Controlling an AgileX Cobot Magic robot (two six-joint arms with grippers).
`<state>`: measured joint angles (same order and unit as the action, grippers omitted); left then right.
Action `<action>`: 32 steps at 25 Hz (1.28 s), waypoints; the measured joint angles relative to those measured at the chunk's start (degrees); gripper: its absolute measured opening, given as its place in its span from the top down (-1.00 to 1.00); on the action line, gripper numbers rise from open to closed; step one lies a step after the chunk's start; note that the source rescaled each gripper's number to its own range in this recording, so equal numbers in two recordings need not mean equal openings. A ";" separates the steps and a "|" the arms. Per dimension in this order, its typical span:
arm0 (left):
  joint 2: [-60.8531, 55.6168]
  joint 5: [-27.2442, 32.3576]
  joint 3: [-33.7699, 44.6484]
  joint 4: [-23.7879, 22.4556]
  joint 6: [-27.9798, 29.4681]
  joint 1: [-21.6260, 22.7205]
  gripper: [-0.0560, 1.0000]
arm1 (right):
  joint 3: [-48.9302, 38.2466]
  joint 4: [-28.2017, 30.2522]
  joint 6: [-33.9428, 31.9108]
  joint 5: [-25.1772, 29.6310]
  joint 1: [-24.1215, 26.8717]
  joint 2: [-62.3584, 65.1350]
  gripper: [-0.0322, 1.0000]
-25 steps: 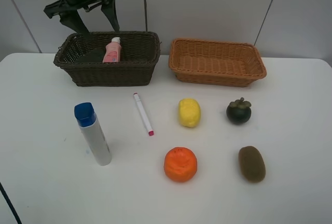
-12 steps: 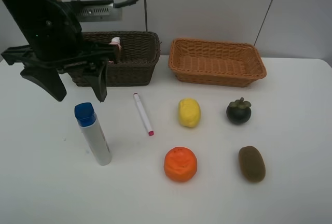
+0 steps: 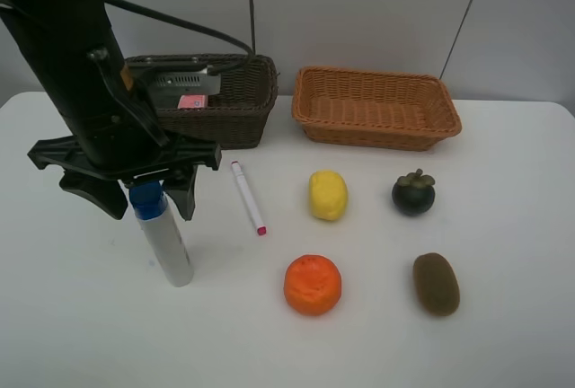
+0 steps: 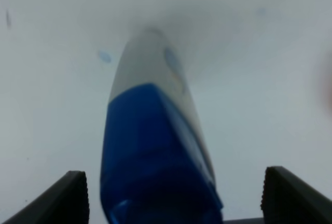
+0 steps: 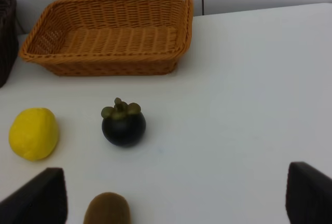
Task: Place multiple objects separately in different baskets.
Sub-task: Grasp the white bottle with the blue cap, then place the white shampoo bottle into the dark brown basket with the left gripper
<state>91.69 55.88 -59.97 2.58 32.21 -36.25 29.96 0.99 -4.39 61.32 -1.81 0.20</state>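
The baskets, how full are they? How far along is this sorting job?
Early days. Done: a pink bottle sits in the dark brown basket; the orange-tan basket looks empty. In hand: the left gripper, open, straddles the white blue-capped tube without gripping it yet. Left: the marker, lemon, orange, mangosteen and kiwi lie on the table; the right gripper is open, holding nothing.

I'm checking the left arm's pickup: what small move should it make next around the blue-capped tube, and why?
Probably close the left gripper on the white blue-capped tube. The wrist view shows its open jaws on either side of the blue cap, not touching it, so the tube is lined up but not yet held.
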 joint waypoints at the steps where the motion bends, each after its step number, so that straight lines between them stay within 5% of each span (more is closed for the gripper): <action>1: 1.01 -0.51 0.00 0.05 0.00 0.00 -0.74 | 0.00 0.00 0.00 0.00 0.00 0.00 -0.99; 13: 8.24 -1.44 0.28 0.12 -0.17 0.05 -0.69 | 0.00 0.00 0.00 0.00 0.00 0.00 -0.99; 15: 8.24 -1.32 0.28 0.18 -0.28 0.05 -0.47 | 0.00 0.00 0.00 0.00 0.00 0.00 -0.99; 16: 8.24 -0.78 0.28 -0.16 -0.34 0.05 -0.02 | 0.00 0.00 0.00 0.00 0.00 0.00 -0.99; 18: 8.24 -0.01 0.28 0.45 -1.11 0.10 0.20 | 0.00 -0.02 0.00 0.00 0.00 0.00 -0.99; 26: 8.17 3.17 -2.04 0.45 -4.94 0.10 0.20 | 0.00 -0.02 0.00 0.00 0.00 0.00 -0.99; 32: 7.70 3.91 -20.96 0.01 -12.01 2.24 0.20 | 0.00 -0.02 0.00 0.00 0.00 0.00 -0.99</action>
<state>99.40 59.79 -80.93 2.58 20.19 -34.01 29.96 0.97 -4.39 61.32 -1.81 0.20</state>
